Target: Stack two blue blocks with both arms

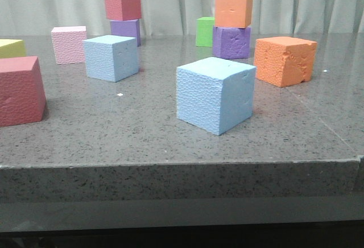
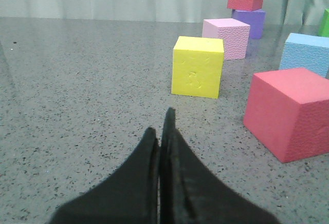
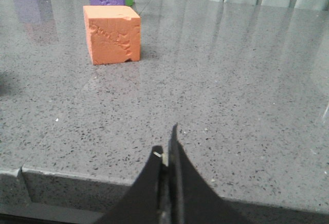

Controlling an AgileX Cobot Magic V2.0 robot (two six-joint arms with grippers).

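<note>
Two sky-blue foam blocks stand apart on the grey table. The nearer blue block sits right of centre near the front edge. The farther blue block sits left of centre and also shows in the left wrist view. My left gripper is shut and empty, low over the table, short of a yellow cube. My right gripper is shut and empty at the table's front edge, well short of an orange cube. Neither gripper shows in the front view.
A large red cube and the yellow cube sit at the left, with a pink cube behind. A red-on-purple stack, an orange-on-purple stack, a green cube and the dented orange cube stand behind.
</note>
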